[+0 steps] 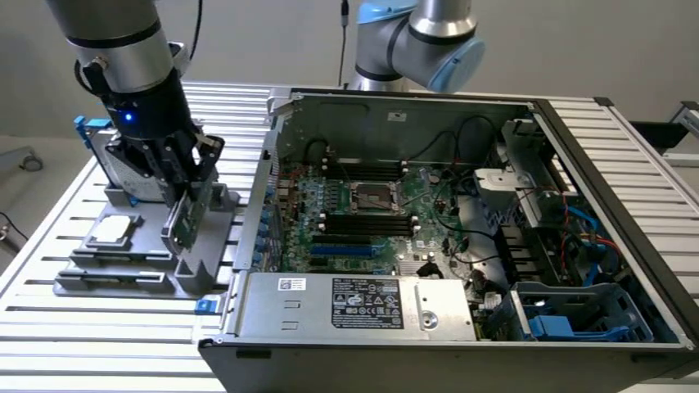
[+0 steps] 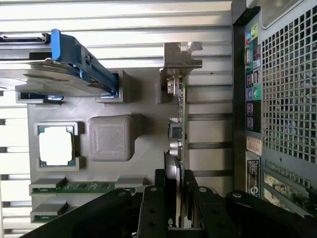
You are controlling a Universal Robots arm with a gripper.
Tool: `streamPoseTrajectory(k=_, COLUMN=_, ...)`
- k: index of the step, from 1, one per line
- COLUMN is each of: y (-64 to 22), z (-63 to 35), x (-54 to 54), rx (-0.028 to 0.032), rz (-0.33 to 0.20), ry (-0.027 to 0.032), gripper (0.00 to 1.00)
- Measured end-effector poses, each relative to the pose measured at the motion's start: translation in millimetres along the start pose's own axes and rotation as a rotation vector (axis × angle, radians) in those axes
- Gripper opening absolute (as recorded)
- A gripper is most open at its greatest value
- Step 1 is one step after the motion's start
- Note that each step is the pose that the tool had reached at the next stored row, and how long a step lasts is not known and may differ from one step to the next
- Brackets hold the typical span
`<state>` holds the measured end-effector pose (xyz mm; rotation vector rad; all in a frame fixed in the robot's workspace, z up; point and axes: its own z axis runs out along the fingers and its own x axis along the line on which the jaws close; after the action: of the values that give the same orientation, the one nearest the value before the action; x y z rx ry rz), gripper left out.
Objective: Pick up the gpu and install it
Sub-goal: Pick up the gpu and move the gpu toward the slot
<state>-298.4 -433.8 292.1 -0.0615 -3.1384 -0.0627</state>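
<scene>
The gpu [image 1: 186,217] hangs on edge above the grey holder [image 1: 114,274], at 9 o'clock from the computer case [image 1: 327,360] in the exterior view. The gripper [image 2: 175,176] pinches its upper edge. Pick-up step in hand; extraction likely called for a straight vertical lift.
</scene>
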Motion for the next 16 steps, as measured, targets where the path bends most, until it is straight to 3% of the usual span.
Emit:
streamPoseTrajectory(k=11, y=1.2, z=-50.0, x=-1.0, rx=-0.0006, rz=0.000, ry=-0.0001, gripper=0.26)
streamPoseTrajectory(k=16, y=1.1, z=-72.8, x=-14.1, rx=-0.0025, rz=0.000, ry=0.0009, gripper=0.26)
